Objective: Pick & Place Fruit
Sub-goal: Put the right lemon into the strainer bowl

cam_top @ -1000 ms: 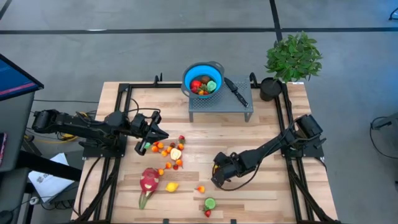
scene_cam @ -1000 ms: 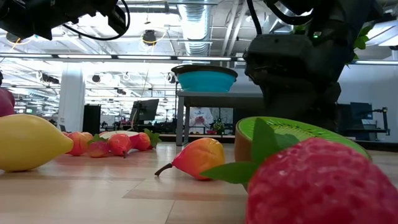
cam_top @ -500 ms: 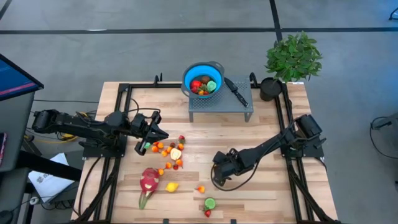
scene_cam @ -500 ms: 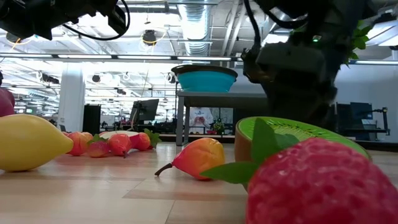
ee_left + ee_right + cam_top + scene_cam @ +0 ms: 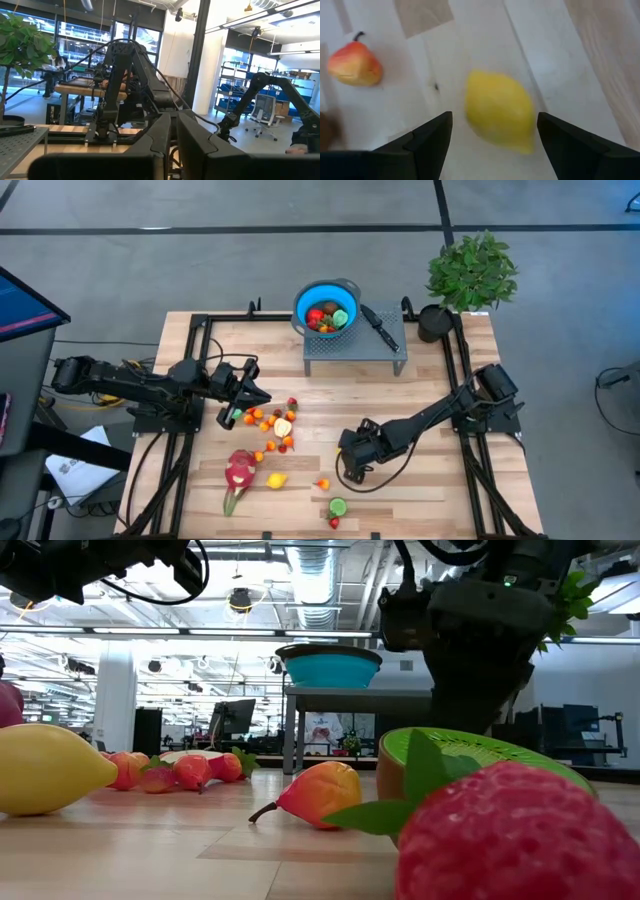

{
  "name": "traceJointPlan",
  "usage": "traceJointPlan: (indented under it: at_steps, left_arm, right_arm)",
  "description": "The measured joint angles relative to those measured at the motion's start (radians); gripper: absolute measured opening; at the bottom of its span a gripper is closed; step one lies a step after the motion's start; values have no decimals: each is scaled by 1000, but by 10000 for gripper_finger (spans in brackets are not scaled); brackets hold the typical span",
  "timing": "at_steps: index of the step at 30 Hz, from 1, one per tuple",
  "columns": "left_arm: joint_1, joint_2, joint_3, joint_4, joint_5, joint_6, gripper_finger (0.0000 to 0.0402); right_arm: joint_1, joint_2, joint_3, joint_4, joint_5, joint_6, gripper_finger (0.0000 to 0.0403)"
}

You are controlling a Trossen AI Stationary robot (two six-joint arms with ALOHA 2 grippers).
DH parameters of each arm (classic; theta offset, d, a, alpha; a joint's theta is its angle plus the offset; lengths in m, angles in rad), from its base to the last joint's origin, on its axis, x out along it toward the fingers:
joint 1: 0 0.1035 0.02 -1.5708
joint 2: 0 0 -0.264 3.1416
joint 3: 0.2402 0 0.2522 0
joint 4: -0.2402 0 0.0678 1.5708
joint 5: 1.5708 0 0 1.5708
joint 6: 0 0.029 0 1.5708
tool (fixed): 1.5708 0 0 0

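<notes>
A few toy fruits are already in the blue colander [image 5: 326, 308], most are left scattered on the wooden bench [image 5: 430, 405], and the right gripper [image 5: 345, 471] is spread open over the yellow lemon [image 5: 500, 111], nothing grasped yet.

No readable text, labels or signs anywhere.

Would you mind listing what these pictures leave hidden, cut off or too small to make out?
- Colander, low view: its contents sit behind its wall; in the high view, they are too small to count.
- Dragon fruit, low view: cut off by the picture's edge.
- Kiwi half, low view: partly hidden by the strawberry in front.
- Lemon, right wrist view: blurred between the open right gripper's fingers.
</notes>
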Motion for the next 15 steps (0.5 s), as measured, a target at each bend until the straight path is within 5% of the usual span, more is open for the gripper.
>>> traceJointPlan:
  at_steps: [15]
  left_arm:
    - [0, 0, 0, 0, 0, 0, 26]
  right_arm:
    - [0, 0, 1, 30, -15, -63, 286]
